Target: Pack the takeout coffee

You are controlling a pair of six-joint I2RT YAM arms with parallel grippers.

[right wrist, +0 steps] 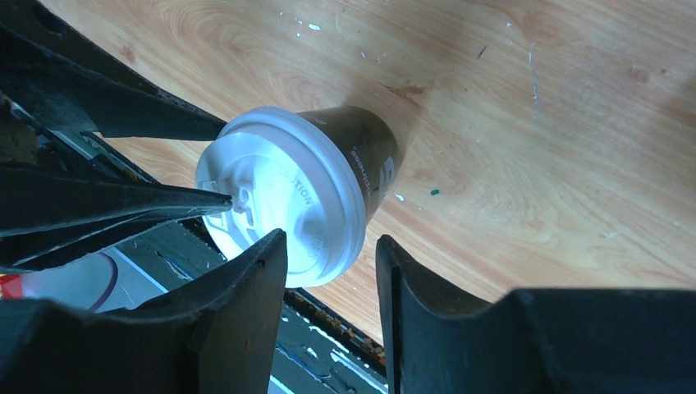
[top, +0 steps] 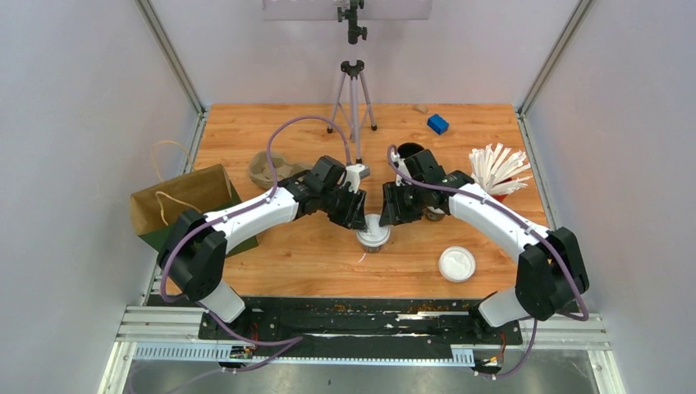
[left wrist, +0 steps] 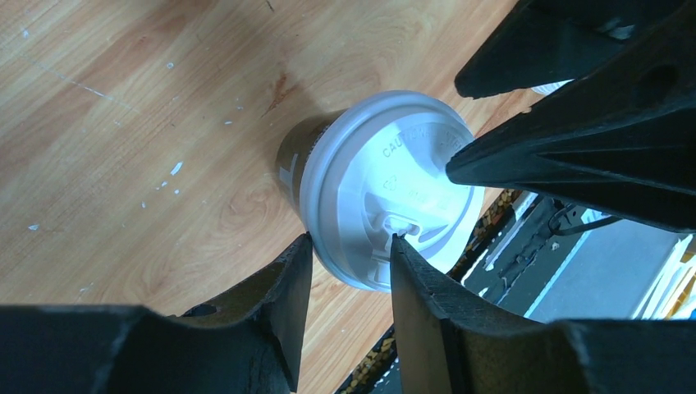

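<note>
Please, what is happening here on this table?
Two robot arms are working on one takeout coffee near the front middle of the table. The left tool and the right tool both sit at its white lid from opposite sides, jaws apart over the lid's rim. It stands upright, not yet in the paper bag.

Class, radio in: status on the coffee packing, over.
Left gripper and right gripper open, each straddling the lid rim. Cup upright on table, not lifted. Paper bag at left edge, left arm across the way.
</note>
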